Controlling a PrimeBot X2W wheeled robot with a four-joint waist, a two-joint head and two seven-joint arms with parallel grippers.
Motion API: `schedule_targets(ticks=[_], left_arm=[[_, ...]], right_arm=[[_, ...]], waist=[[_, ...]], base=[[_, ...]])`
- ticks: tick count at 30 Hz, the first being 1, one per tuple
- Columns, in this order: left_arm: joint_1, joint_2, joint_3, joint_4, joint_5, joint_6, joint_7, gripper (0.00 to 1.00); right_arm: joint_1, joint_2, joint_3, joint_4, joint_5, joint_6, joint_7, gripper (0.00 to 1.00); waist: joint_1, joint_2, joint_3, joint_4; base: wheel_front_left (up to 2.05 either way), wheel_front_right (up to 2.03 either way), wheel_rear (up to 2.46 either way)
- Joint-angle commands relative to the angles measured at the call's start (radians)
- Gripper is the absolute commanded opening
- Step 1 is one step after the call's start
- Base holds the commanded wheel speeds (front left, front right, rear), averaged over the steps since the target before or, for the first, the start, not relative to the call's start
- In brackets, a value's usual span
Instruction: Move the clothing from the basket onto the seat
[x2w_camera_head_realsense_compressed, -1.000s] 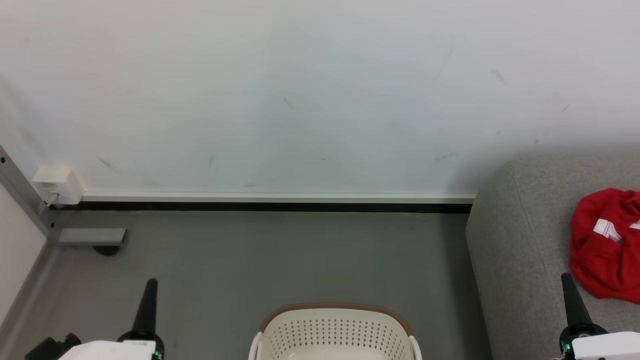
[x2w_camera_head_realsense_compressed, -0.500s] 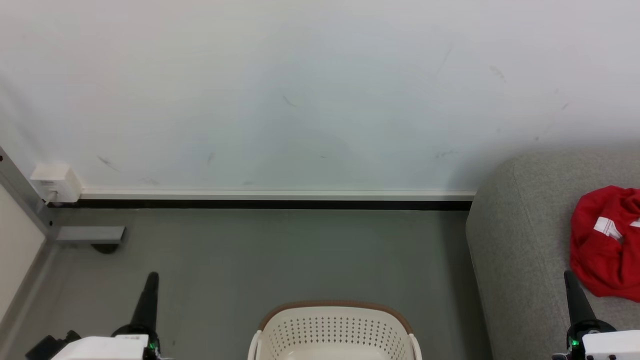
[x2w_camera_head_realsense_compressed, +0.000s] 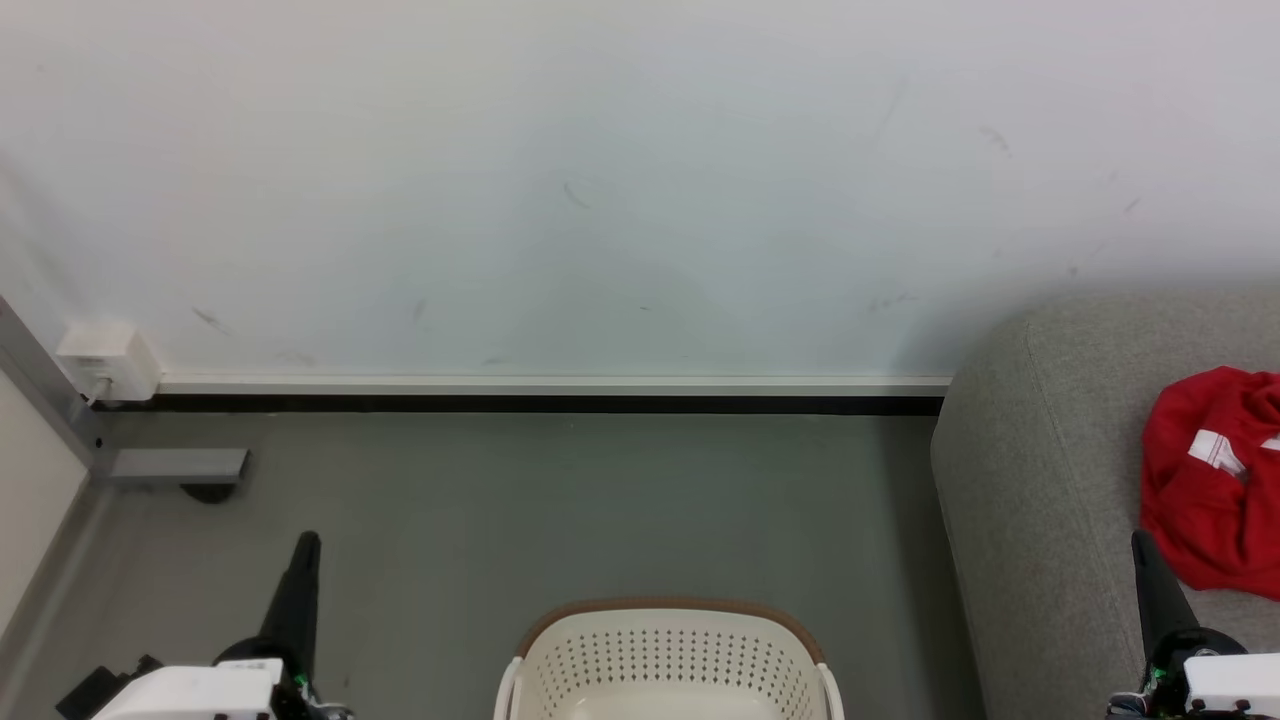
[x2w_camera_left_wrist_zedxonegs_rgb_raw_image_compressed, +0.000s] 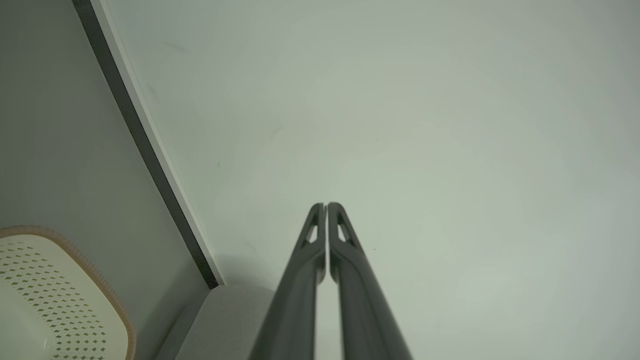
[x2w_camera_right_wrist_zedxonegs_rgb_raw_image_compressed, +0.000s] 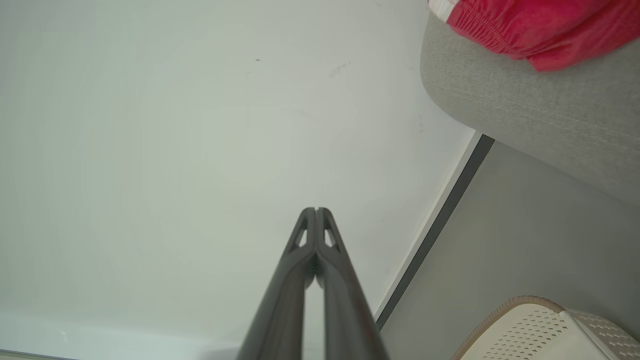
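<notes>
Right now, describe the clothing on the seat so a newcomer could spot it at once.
Start at the big grey seat on the right of the head view, against the white wall. On its cushion lies a crumpled heap of clothing. It is bright red amid grey, with a small white label.

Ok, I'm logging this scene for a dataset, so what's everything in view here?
clothing: one heap, red with white labels, on the seat, far right
seat: one, light grey, right side
basket: one, cream with brown rim, floor, bottom centre
floor: one, grey, middle
wall: one, white, behind
skirting: one, white over black, wall's foot
box: one, white, low on wall, far left
bracket: one, grey, floor at left
left tool: one, dark, shut, lower left
right tool: one, dark, shut, lower right
</notes>
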Motion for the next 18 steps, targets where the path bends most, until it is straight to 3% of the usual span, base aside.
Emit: schedule_targets(ticks=[1, 18], left_arm=[[-0.015, 0.005, 0.004, -0.009, -0.028, 0.001, 0.007, 0.00], [-0.024, 0.004, 0.006, -0.016, -0.148, 0.005, 0.038, 0.00]], right_arm=[[-0.013, -0.004, -0.007, -0.006, 0.021, -0.002, 0.006, 0.00], [-0.020, -0.008, -0.014, -0.009, 0.135, -0.002, 0.030, 0.00]], waist=[[0.0000, 0.0000, 0.001, 0.000], [0.0000, 0.0000, 0.010, -0.002]], base=[[0.00, 0.00, 0.00], [0.00, 0.00, 0.00]])
